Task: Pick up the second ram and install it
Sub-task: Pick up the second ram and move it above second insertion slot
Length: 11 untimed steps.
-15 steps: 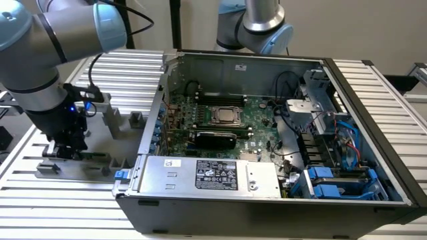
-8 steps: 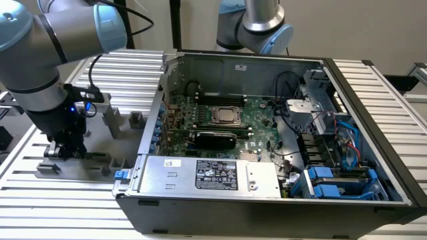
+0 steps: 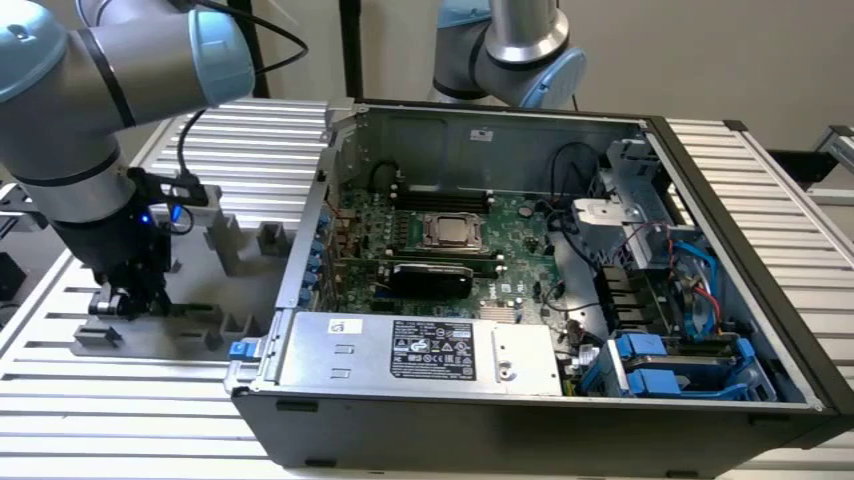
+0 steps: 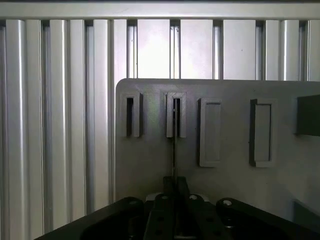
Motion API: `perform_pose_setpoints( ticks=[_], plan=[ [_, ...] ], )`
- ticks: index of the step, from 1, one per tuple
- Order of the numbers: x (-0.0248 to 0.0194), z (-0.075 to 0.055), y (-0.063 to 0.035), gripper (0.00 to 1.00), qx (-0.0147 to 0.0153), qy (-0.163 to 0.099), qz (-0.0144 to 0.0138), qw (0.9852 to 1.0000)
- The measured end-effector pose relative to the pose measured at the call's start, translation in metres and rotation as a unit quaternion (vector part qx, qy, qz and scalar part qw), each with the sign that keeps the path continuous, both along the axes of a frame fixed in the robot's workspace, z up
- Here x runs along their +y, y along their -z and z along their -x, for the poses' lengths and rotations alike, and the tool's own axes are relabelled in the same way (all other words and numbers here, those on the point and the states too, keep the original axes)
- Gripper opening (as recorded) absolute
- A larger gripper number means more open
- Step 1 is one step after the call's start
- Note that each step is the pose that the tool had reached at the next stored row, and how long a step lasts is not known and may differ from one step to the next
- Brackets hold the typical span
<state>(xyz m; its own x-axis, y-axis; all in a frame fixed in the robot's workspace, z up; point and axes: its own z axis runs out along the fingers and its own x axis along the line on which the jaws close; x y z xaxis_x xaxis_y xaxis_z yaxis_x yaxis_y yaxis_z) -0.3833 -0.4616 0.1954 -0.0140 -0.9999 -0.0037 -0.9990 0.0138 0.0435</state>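
Note:
The second ram (image 4: pixel 174 150) appears edge-on as a thin dark strip standing on the grey fixture plate (image 4: pixel 150 165). Its far end sits in a slotted fixture block (image 4: pixel 169 116). My gripper (image 4: pixel 174 192) is lowered over its near end, and the dark fingers (image 4: pixel 161 210) are shut against both sides of the stick. In the exterior view my gripper (image 3: pixel 124 303) is down on the fixture plate (image 3: pixel 200 265) at the exterior view's left, beside the open computer case (image 3: pixel 534 250). A bit of green board (image 3: pixel 191 307) shows next to the gripper.
The motherboard (image 3: pixel 514 235) lies inside the case with a CPU socket (image 3: pixel 451 230) and a power supply (image 3: pixel 414 350) at the front. Upright fixture blocks (image 3: pixel 274 238) stand between gripper and case wall. A second arm (image 3: pixel 514 50) stands behind. The slatted aluminium table (image 3: pixel 80 400) surrounds everything.

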Motion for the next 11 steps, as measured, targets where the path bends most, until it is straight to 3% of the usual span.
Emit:
perform_pose_setpoints(
  ticks=[11],
  plan=[
    [0.0001, 0.0, 0.0003, 0.0, -0.0001, 0.013, 0.0002, 0.9999]
  ],
)
